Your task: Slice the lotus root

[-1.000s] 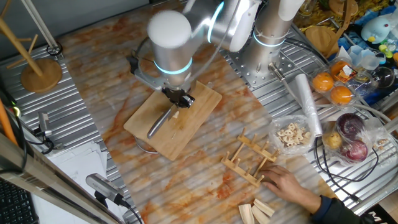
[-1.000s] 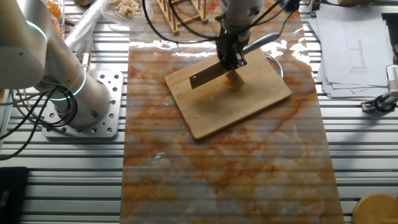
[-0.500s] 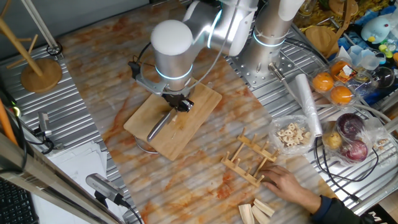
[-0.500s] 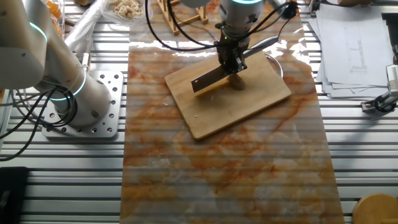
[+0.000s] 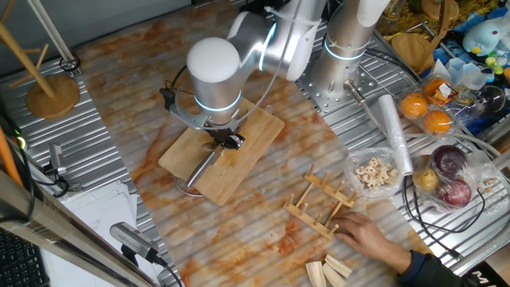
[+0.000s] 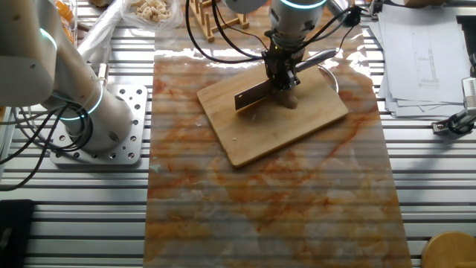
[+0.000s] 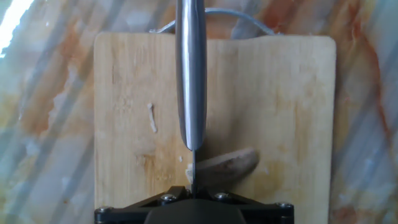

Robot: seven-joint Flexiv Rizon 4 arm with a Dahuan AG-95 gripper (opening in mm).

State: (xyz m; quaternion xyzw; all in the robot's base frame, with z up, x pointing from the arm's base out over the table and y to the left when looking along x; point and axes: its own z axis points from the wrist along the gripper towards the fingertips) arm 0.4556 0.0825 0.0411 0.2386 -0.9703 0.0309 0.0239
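The lotus root point(image 7: 227, 167) is a small tan chunk lying on the wooden cutting board point(image 7: 280, 99). It also shows in the other fixed view point(image 6: 290, 100). My gripper point(image 7: 193, 194) is shut on a steel knife point(image 7: 191, 74), held edge-down. The blade's thin edge stands at the left end of the root. In one fixed view the gripper point(image 5: 225, 138) is over the middle of the board point(image 5: 247, 127) and the knife's handle point(image 5: 199, 166) points to the lower left. A thin cream sliver point(image 7: 151, 117) lies on the board to the left of the knife.
A wooden rack point(image 5: 323, 203) stands right of the board, with a person's hand point(image 5: 374, 235) beside it. A clear bag of holed slices point(image 5: 374, 171), oranges point(image 5: 426, 112), wooden blocks point(image 5: 331, 273) and a wooden stand point(image 5: 52, 92) surround the mat. A metal rim point(image 5: 185, 188) sticks out under the board.
The arm has shifted a little over the board with the knife still in the gripper. The root stays by the blade.
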